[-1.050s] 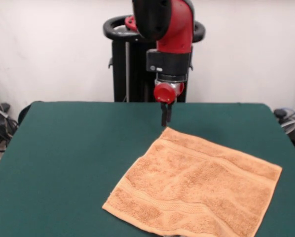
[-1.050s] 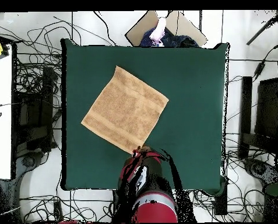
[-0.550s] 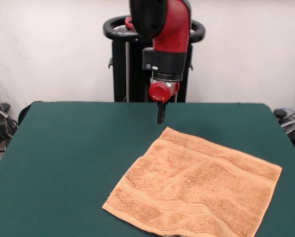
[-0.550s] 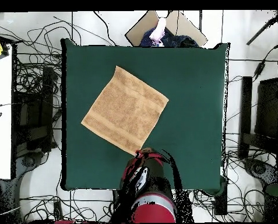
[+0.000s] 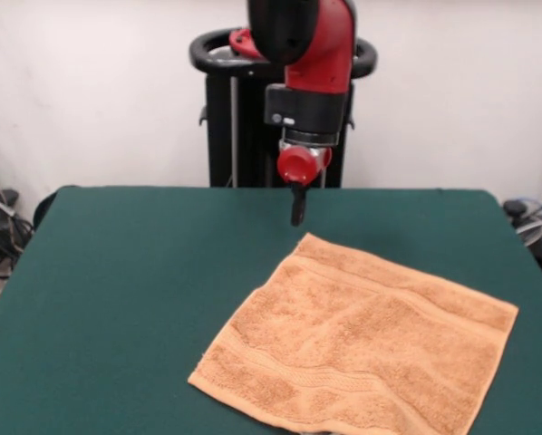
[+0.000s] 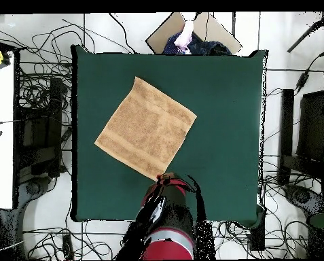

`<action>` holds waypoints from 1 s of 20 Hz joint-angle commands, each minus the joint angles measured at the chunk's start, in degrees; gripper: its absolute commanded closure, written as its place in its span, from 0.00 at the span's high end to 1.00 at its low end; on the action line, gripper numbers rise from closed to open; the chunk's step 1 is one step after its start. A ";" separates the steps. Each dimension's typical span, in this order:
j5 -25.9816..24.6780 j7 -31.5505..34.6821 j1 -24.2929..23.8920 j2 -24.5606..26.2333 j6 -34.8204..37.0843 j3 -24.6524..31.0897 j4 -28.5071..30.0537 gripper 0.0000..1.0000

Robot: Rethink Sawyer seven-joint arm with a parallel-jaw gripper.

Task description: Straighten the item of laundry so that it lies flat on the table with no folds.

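Note:
The item of laundry [image 5: 357,349] is an orange-tan towel lying spread out on the green table [image 5: 135,290], turned like a diamond, with only slight ripples on its surface. In the overhead view the towel [image 6: 145,127] sits left of the middle of the table [image 6: 225,122]. My gripper [image 5: 296,216] hangs shut and holds nothing, a little above the felt just beyond the towel's far corner. From above, the red and black arm [image 6: 166,211] hides the gripper at the towel's bottom corner.
Clothes and a cardboard box [image 6: 166,30] show beyond the table's top edge in the overhead view. Cables lie on the floor all round. A white surface [image 6: 0,129] stands at the left.
My gripper has risen a little from the towel's far corner and shifted slightly left in the front view. The towel has not moved.

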 commanded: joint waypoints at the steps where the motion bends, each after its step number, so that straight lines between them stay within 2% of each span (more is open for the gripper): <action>1: 5.10 8.80 4.89 3.81 -2.72 -3.35 -7.14 0.00; 4: 6.04 8.83 5.83 4.17 -2.97 -4.26 -7.51 0.00; 5: 6.87 8.73 5.95 4.35 -2.84 -4.58 -7.37 1.00; 12: 9.56 8.82 7.80 5.88 -5.49 -6.04 -7.34 1.00; 20: 9.12 6.82 5.92 7.95 -4.22 -1.63 -8.24 1.00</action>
